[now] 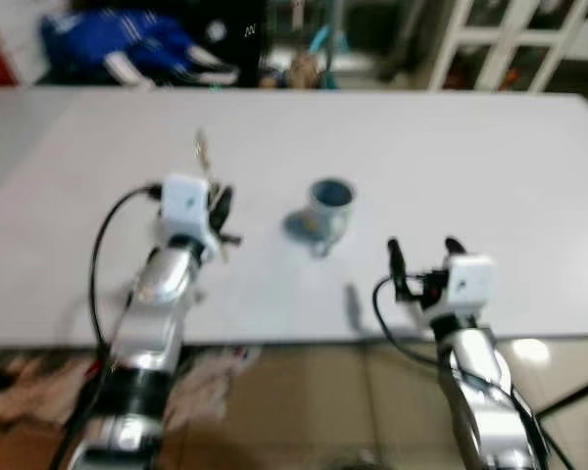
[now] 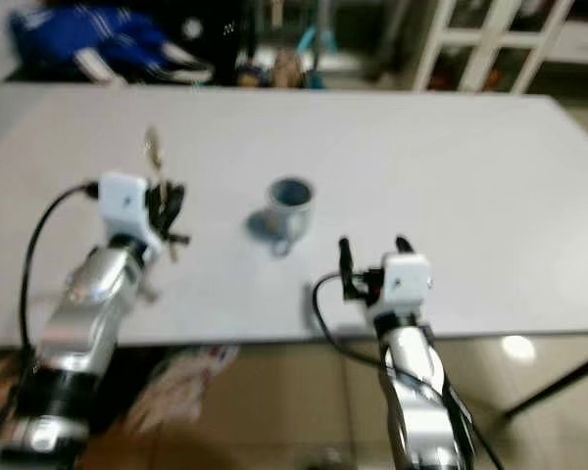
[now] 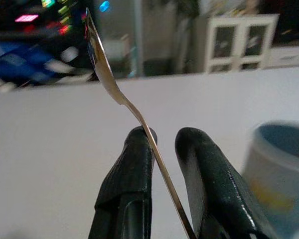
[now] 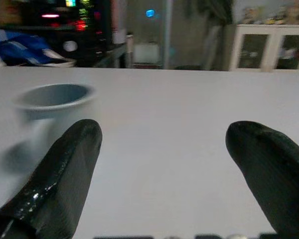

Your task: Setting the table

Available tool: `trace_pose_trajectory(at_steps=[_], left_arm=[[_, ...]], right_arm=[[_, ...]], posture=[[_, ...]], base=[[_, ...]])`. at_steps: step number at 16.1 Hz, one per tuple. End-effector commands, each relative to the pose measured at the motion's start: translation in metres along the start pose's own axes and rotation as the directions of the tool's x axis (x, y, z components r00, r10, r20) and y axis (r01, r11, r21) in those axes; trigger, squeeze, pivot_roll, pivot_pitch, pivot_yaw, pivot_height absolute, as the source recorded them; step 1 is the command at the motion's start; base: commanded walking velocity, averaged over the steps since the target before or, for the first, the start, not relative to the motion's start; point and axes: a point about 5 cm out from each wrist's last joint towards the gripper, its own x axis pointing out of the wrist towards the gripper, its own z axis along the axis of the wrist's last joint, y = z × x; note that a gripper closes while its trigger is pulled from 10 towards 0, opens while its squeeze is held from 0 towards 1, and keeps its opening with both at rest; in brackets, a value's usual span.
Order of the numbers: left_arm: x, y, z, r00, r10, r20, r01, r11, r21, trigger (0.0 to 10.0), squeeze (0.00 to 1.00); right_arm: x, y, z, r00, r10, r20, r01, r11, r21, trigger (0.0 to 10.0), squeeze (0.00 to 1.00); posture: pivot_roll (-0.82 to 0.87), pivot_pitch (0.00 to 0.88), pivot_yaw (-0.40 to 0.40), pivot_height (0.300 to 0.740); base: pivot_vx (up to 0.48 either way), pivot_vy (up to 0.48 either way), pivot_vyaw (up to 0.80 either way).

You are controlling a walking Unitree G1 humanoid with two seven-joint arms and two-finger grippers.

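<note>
In the left eye view my left gripper (image 1: 219, 211) sits left of centre over the white table (image 1: 451, 166), clenched on a thin metal spoon (image 1: 203, 152) whose bowl end rises toward the upper left of the frame, away from me. A blue-grey mug (image 1: 325, 208) stands at mid-frame, just right of that gripper, and my right gripper (image 1: 423, 253) hovers at lower right near the table's front edge, fingers spread with nothing between them. The right eye view gives the same layout, shifted a little left, with blue cloth (image 2: 108, 44) lying beyond the table's far edge at upper left. In the left wrist view the spoon (image 3: 120, 99) is shiny and slender, pinched by its handle between my two black fingers (image 3: 132, 189); its long axis runs diagonally, bowl at the upper left, handle descending to bottom centre, and the mug (image 3: 279, 174) blurs at the right edge. In the right wrist view my fingers (image 4: 65, 169) stand wide apart over bare table, the mug (image 4: 52, 99) at middle left.
</note>
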Motion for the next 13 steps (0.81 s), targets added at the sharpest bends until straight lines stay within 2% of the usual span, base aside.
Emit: trace_pose_trajectory(at_steps=[1,7,11,13], left_arm=[[0.002,-0.008,0.003,0.999,-0.036,0.012,0.036,0.999,0.024,0.0,0.0],[0.005,-0.011,0.004,0.999,-0.052,0.01,0.052,0.998,0.023,0.0,0.0],[0.012,-0.019,-0.01,0.992,-0.106,-0.07,0.106,0.994,0.0,0.0,0.0],[0.019,-0.024,-0.018,0.986,-0.126,-0.106,0.121,0.991,-0.051,0.0,0.0]], right_arm=[[-0.002,-0.004,-0.003,1.0,-0.016,-0.017,0.015,1.0,-0.009,10.0,0.0],[-0.002,-0.003,-0.003,1.0,-0.013,-0.018,0.013,1.0,-0.009,10.0,0.0],[-0.002,-0.002,-0.003,1.0,-0.015,-0.02,0.015,1.0,-0.008,10.0,0.0],[-0.003,-0.002,-0.002,1.0,-0.014,-0.019,0.014,1.0,-0.011,10.0,0.0]], posture=[[0.03,0.0,0.013,0.74],[0.03,0.0,0.015,0.74],[0.02,0.0,0.019,0.74],[0.0,0.0,0.021,0.74]], base=[[0.0,0.0,0.0],[0.0,0.0,0.0],[0.0,0.0,0.0],[0.0,0.0,0.0]])
